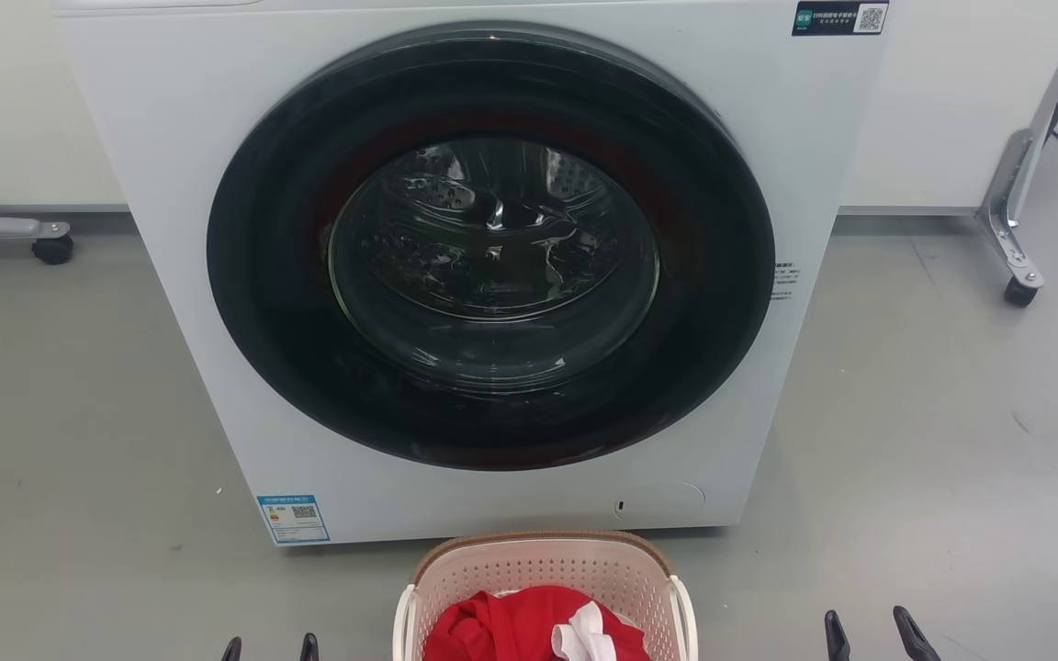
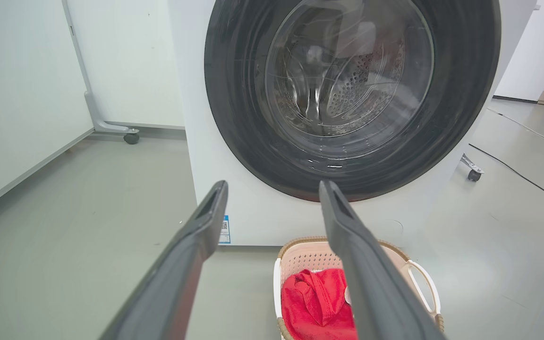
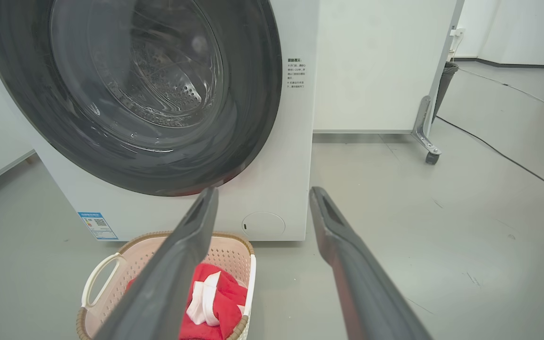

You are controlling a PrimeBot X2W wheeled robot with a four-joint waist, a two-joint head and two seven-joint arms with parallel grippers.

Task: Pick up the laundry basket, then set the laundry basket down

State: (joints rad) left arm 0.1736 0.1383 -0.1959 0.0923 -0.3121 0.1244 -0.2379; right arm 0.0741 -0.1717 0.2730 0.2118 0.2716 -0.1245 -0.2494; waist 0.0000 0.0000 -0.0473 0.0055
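Small pale pink perforated plastic laundry basket (image 1: 543, 565) with brown woven-look rim at six o'clock in the head view, on grey floor (image 1: 79, 413), just before white front-loading washing machine (image 1: 171, 138). Holds red cloth (image 1: 501, 629). Left gripper (image 1: 270, 648) at seven o'clock, right gripper (image 1: 871, 632) at five, fingers of both spread apart, clear of the basket.

Bright, even light; wide-angle edge distortion.
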